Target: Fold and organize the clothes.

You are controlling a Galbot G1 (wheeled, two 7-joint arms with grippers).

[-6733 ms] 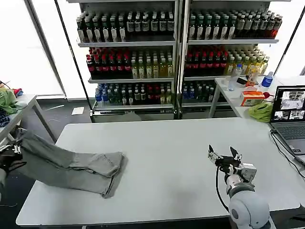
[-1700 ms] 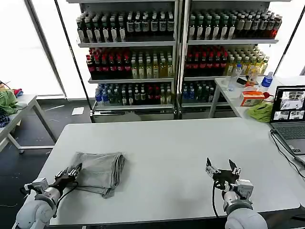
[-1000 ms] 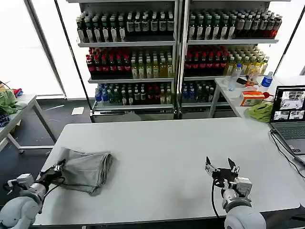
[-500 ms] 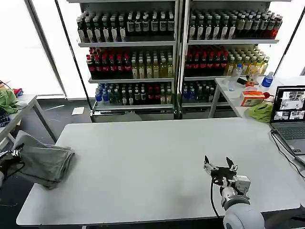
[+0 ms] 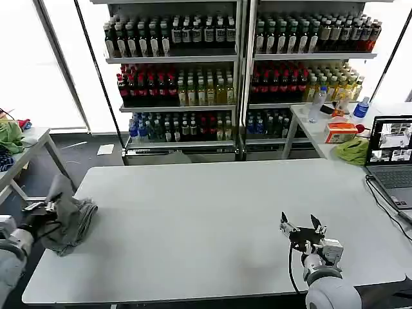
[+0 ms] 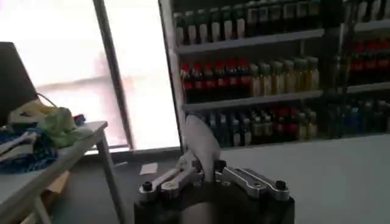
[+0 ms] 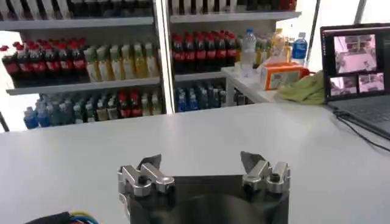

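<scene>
A: What does the head view show?

B: The left gripper (image 5: 46, 208) is at the left edge of the white table (image 5: 212, 212), pinching a bunched pair of grey trousers that hangs half over that edge. The right gripper (image 5: 303, 229) sits near the table's front right corner with its fingers spread and nothing between them. A laptop (image 5: 391, 154) rests at the right edge.

A: And the left wrist view?

B: The left gripper (image 6: 204, 173) has its jaws pressed together on a fold of the trousers (image 6: 202, 143), which stands up between them. A side table (image 6: 55, 158) with a heap of coloured cloths is off to one side.

A: The right wrist view?

B: The right gripper (image 7: 203, 169) is spread wide above the bare table (image 7: 85, 164), holding nothing. The laptop (image 7: 359, 64) and shelves of bottles (image 7: 85, 67) are beyond it.
</scene>
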